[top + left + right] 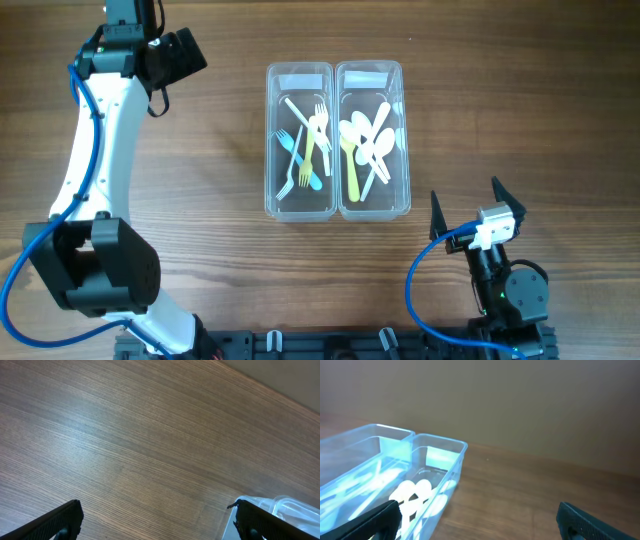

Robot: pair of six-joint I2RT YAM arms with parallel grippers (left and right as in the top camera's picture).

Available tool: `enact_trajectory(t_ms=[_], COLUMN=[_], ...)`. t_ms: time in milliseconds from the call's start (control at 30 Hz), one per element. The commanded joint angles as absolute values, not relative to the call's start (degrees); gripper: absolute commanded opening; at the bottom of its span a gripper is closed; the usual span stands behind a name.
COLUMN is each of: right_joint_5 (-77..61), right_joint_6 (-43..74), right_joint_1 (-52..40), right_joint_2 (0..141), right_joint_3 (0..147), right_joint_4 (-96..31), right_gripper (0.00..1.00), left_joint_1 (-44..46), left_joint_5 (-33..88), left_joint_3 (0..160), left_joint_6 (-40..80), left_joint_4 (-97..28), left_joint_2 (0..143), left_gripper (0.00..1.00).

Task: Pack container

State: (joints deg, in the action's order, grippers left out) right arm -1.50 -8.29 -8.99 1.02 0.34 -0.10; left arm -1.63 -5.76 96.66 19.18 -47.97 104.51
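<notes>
Overhead, forks (305,150) filled the nine-o'clock bin (269,140), spoons (370,140) the three-o'clock bin (406,140); packing seemed done. Left gripper (157,510) and right gripper (470,207) gaped empty.

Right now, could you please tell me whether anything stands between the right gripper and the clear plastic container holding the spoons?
Nothing visible does. The right gripper hangs open, apart from the clear rectangular plastic container of white and yellow spoons, with only bare wooden table between them.
</notes>
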Motion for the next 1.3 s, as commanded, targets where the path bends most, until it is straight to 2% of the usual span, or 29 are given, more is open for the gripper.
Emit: enact_trajectory(t_ms=[0, 367, 467, 700, 833, 1033, 1133, 1267], right_joint_5=[-2.59, -2.59, -2.59, -2.59, -2.59, -2.59, -2.59, -2.59], right_joint_6=[-9.04, -8.99, -8.99, -8.99, -9.02, -8.99, -9.02, -9.02], right_joint_1=[-8.75, -8.75, -8.75, -8.75, -8.75, -8.75, -8.75, -8.75], right_joint_2=[1.34, 1.34, 1.34, 1.34, 1.34, 1.34, 1.34, 1.34], right_joint_3=[0.32, 0.32, 0.32, 0.32, 0.32, 0.32, 0.32, 0.32], right_joint_4=[0.12, 0.12, 0.12, 0.12, 0.12, 0.12, 0.12, 0.12], right_gripper=[1.0, 1.0, 1.0, 1.0, 1.0, 1.0, 1.0, 1.0], left_joint_1=[-1.63, -1.32, -0.05, 5.3, 5.41, 5.34, 5.28, 3.81], left_joint_5=[-6.07, -6.07, -6.07, -9.39, -9.74, -9.93, -9.96, -9.63], left_joint_3=[97.32, 97.32, 97.32, 97.3, 95.77, 82.56, 66.57, 50.81], left_joint_6=[18.46, 18.46, 18.46, 16.95, 16.95, 16.97, 17.17, 17.17], left_joint_4=[-48.01, -48.66, -50.63, -50.33, -50.61, -50.13, -45.52, -37.04], left_joint_2=[103.5, 102.13, 95.81, 69.8, 56.66, 36.84, 25.1, 17.5], left_gripper=[1.0, 1.0, 1.0, 1.0, 1.0, 1.0, 1.0, 1.0])
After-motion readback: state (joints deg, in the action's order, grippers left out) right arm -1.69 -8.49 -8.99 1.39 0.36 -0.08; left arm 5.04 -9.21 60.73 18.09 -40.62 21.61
